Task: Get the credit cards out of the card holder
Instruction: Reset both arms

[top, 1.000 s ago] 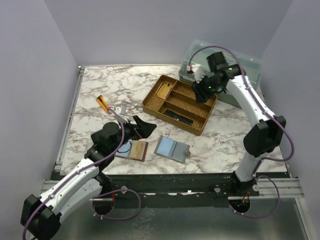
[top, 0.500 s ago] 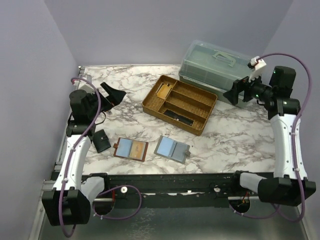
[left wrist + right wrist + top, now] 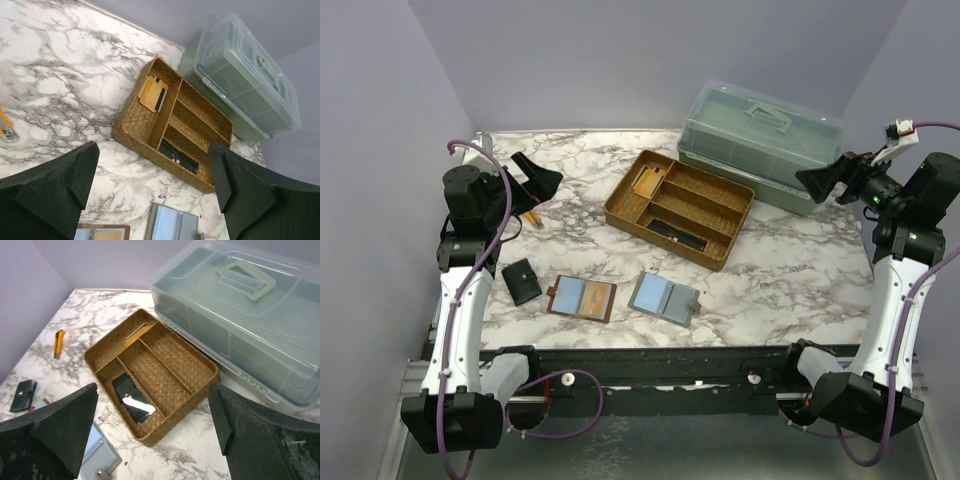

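Card holder (image 3: 582, 299): reddish-brown leather bifold, lying open and flat near the front edge of the marble table (image 3: 770, 270), blue and tan-orange panels up, untouched. Just right of it: blue-grey folder (image 3: 664, 298), open. To its left: small black case (image 3: 521, 281). Beyond: woven tray (image 3: 678, 207) holding what looks like a tan card (image 3: 644, 182). Left gripper (image 3: 542, 175), right gripper (image 3: 817, 182): both raised, fingers spread, holding nothing

Taking the tray (image 3: 678, 207) as your dial's centre, you have the lidded box (image 3: 760, 140) behind it at 2 o'clock, the folder (image 3: 664, 298) at 6, the card holder (image 3: 581, 298) just beside that at 7, the small case (image 3: 521, 281) at 8 and the knife (image 3: 531, 215) at 9.
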Controlling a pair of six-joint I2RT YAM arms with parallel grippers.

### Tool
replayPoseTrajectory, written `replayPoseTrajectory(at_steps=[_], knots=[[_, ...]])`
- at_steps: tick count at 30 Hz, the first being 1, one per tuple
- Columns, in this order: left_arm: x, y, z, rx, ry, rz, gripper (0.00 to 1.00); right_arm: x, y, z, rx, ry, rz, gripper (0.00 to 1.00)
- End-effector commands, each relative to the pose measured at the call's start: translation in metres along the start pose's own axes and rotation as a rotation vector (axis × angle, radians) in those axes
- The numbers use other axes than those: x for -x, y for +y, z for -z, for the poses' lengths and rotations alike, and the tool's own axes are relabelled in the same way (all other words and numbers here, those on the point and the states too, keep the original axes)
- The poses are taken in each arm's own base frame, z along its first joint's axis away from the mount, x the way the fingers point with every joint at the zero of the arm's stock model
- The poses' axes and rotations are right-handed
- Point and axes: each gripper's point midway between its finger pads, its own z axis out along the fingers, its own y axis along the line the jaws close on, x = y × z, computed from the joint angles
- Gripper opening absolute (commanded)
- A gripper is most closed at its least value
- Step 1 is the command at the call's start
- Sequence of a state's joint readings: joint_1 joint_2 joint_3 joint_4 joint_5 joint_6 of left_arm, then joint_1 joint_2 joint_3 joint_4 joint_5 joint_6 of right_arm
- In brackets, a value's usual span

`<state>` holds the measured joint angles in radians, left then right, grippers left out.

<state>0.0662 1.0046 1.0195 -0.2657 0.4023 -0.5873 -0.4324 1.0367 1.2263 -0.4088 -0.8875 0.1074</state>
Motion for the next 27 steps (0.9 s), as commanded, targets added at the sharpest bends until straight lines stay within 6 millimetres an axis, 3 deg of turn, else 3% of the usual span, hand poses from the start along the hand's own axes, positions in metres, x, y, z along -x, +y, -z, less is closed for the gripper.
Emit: replayPoseTrajectory(at_steps=[1, 7, 15, 27], knots=[[0.003, 0.009, 0.017, 0.082, -0.012, -0.069, 0.99, 0.014, 0.025, 0.005, 0.126, -0.006, 0.05, 0.98], [0.0, 0.008, 0.028, 0.11, -0.03, -0.116, 0.99, 0.014, 0.036, 0.008, 0.191, -0.001, 0.067, 0.99], [-0.008, -0.002, 0.034, 0.079, -0.014, -0.148, 0.99, 0.02, 0.028, 0.009, 0.089, -0.024, -0.036, 1.0], [-0.019, -0.006, 0.037, 0.04, 0.004, -0.139, 0.99, 0.016, 0.032, 0.011, 0.101, -0.027, -0.11, 1.0]])
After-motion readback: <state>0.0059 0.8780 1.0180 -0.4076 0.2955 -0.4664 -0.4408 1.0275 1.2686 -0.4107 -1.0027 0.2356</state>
